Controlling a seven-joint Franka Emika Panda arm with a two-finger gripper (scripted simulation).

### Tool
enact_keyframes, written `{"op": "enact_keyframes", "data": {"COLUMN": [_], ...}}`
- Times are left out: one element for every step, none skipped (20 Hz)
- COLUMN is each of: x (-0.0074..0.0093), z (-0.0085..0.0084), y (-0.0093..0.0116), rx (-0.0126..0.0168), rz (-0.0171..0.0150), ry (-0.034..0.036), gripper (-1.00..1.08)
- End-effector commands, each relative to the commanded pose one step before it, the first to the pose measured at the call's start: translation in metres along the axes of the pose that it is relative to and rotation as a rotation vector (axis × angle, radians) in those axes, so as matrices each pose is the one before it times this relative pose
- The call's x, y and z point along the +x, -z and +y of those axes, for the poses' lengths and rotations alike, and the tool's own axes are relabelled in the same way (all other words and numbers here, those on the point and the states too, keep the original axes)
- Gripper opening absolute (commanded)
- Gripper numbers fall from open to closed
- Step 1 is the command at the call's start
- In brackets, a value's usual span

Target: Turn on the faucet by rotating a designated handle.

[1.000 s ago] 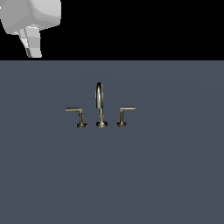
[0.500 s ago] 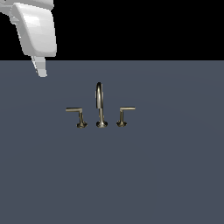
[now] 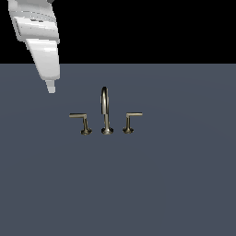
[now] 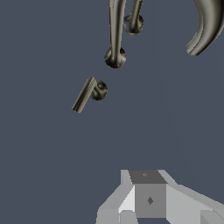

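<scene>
We find no readable text, label, brand, number or sign anywhere in either view; the surfaces we see carry no lettering or markings we can make out

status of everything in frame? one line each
Gripper: in the air, touching nothing; open or shut unclear.
Faucet spout: upright, no water visible.
Handle: untouched, bar level, pointing away from spout.
Other lever: untouched, bar level, pointing away from spout.
</scene>
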State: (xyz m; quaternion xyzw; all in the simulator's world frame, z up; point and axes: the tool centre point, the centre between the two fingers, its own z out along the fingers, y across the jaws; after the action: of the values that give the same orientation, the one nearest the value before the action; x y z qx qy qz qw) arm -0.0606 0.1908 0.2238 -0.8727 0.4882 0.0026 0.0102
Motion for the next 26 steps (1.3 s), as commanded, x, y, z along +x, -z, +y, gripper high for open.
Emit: {"op": "enact_keyframes", "data": {"x": [0.00416, 0.00173, 0.00179, 0.00184, 0.00192, 0.00198, 0.00207, 0.00216, 0.00226, 0.00236, 0.00240, 0.00240, 0.00239, 0.00235, 0.00231, 0.00225, 0.00220, 0.00212, 0.00202, 0.00190, 0.00178, 0.00166, 0.00155, 0.00142, 0.00132, 0.00122], "z": [-0.00990, -0.00402, -0.00411, -0.00423, -0.00435, -0.00450, -0.00467, -0.00485, -0.00506, -0.00528, -0.00536, -0.00536, -0.00534, -0.00528, -0.00519, -0.00509, -0.00497, -0.00481, -0.00460, -0.00434, -0.00407, -0.00384, -0.00357, -0.00330, -0.00309, -0.00285], "y": [-0.01052, -0.00429, -0.00440, -0.00452, -0.00466, -0.00482, -0.00499, -0.00517, -0.00538, -0.00559, -0.00564, -0.00561, -0.00555, -0.00544, -0.00531, -0.00516, -0.00498, -0.00477, -0.00453, -0.00425, -0.00396, -0.00367, -0.00334, -0.00301, -0.00277, -0.00253], "rx": [-0.00026, -0.00041, -0.00045, -0.00049, -0.00053, -0.00057, -0.00060, -0.00063, -0.00066, -0.00068, -0.00068, -0.00066, -0.00063, -0.00060, -0.00056, -0.00052, -0.00048, -0.00044, -0.00041, -0.00037, -0.00033, -0.00030, -0.00026, -0.00023, -0.00021, -0.00019], "rz": [0.00176, 0.00071, 0.00077, 0.00083, 0.00089, 0.00095, 0.00101, 0.00107, 0.00113, 0.00118, 0.00118, 0.00116, 0.00111, 0.00106, 0.00100, 0.00091, 0.00079, 0.00068, 0.00060, 0.00054, 0.00046, 0.00032, 0.00015, 0.00001, -0.00008, -0.00012], "ry": [-0.03813, -0.01550, -0.01589, -0.01633, -0.01685, -0.01740, -0.01804, -0.01875, -0.01954, -0.02036, -0.02063, -0.02062, -0.02049, -0.02020, -0.01981, -0.01937, -0.01885, -0.01821, -0.01737, -0.01637, -0.01533, -0.01437, -0.01331, -0.01221, -0.01138, -0.01047], "gripper": [-1.00, -1.00, -1.00, -1.00, -1.00, -1.00, -1.00, -1.00, -1.00, -1.00, -1.00, -1.00, -1.00, -1.00, -1.00, -1.00, -1.00, -1.00, -1.00, -1.00, -1.00, -1.00, -1.00, -1.00, -1.00, -1.00]}}
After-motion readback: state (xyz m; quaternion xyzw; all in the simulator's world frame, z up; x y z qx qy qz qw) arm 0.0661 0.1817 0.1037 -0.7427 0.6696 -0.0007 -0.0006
